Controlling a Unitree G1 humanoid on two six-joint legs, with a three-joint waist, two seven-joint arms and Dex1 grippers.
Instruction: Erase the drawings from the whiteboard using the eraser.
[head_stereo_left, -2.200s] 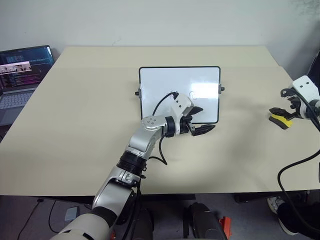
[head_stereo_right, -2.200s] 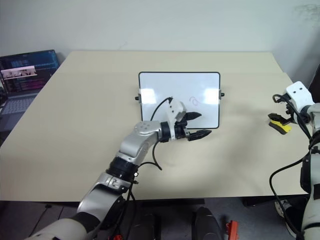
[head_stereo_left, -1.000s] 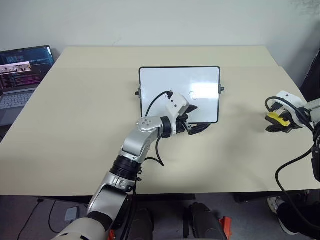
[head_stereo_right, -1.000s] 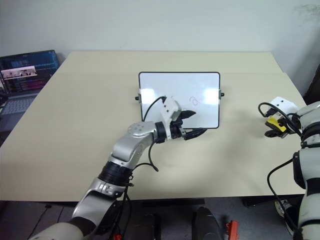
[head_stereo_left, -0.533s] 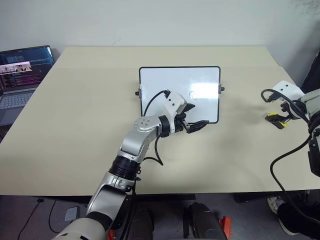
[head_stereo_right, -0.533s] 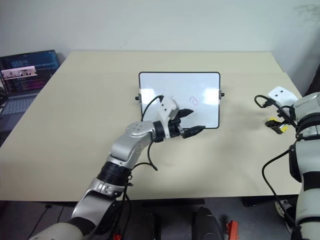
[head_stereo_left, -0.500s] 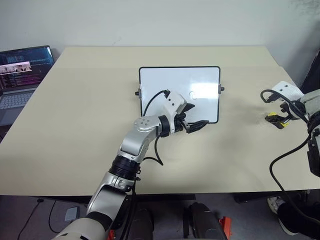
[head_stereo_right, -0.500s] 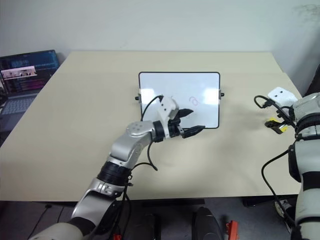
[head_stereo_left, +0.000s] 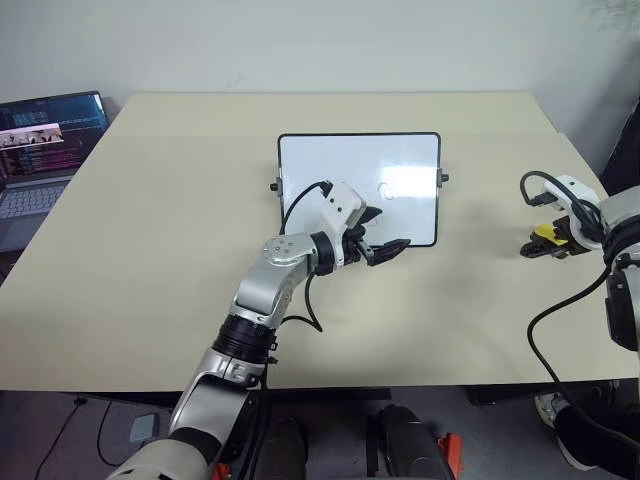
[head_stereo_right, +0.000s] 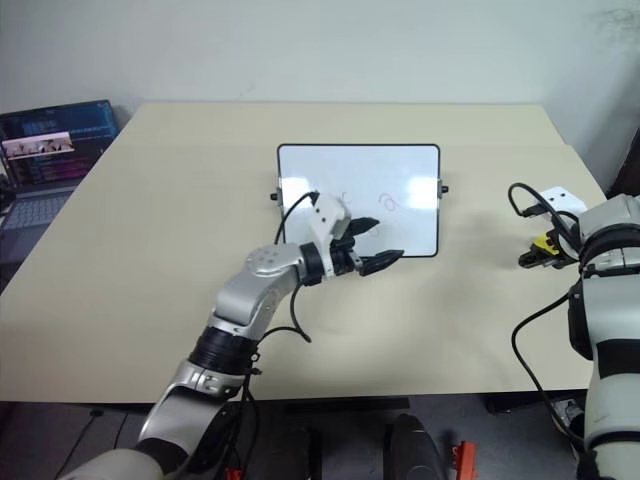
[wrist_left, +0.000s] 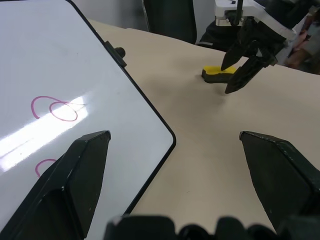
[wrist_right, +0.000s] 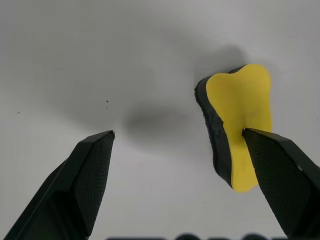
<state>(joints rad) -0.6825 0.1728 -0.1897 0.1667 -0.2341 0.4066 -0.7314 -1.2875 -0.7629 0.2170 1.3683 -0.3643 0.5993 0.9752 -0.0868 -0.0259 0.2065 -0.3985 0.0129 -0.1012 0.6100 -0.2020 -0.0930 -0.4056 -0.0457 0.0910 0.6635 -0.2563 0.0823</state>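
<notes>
Barely begun, by the look of it. Nearest, left tool (head_stereo_left: 385, 248) spread and empty, hanging over the whiteboard's (head_stereo_left: 400, 160) near edge, mid-bench (head_stereo_left: 150, 250). By the right edge, right tool (head_stereo_left: 548, 243) spread wide and angled down over the eraser (wrist_right: 240, 145), lying on the bench, not yet pinched. Farther back, drawings (wrist_left: 55, 107) unwiped. Left to do: grasp, carry over, rub out every mark.
</notes>
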